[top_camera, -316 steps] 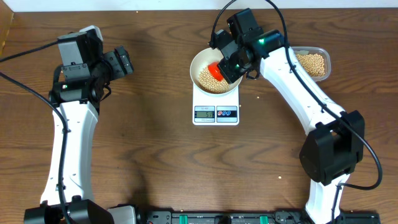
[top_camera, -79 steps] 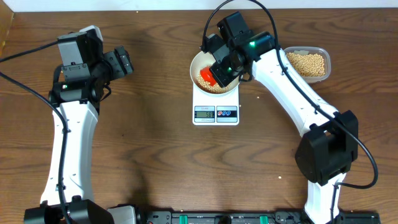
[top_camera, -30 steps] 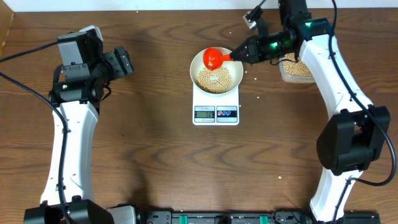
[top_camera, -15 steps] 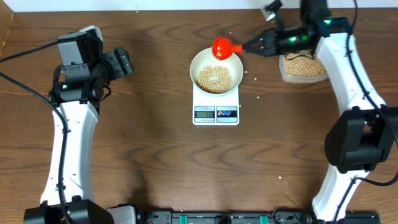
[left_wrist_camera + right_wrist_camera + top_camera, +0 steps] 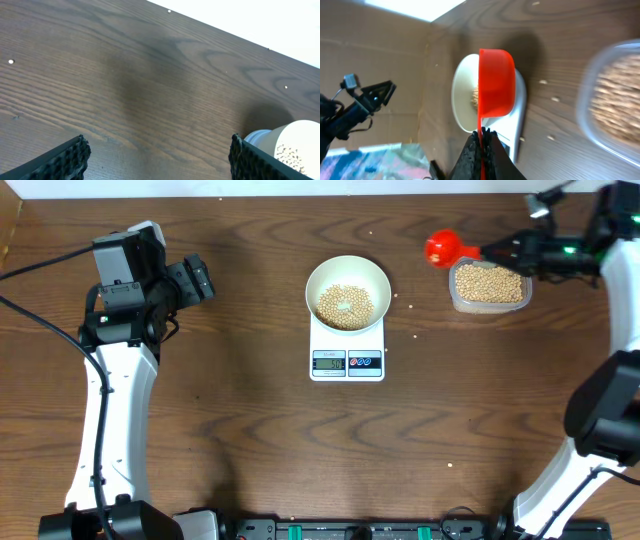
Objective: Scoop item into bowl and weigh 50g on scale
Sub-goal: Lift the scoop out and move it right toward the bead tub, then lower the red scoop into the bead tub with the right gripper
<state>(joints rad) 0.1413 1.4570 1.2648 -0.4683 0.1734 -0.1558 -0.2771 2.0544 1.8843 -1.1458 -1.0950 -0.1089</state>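
Moved: scoop (image 5: 441,249) off bowl (image 5: 312,280) to tub (image 5: 455,298), upper right | my right gripper (image 5: 503,251) clamped on scoop, left gripper (image 5: 203,280) apart | beans (image 5: 345,304) in bowl on scale (image 5: 347,363), upper centre | readout unreadable, more scoops maybe

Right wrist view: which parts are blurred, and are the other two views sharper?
Right wrist view: the tub is smeared, the red scoop sharp. Overhead view: sharp except the moving right arm, evenly lit. Left wrist view: sharp wood grain, a soft dark shadow on the table.
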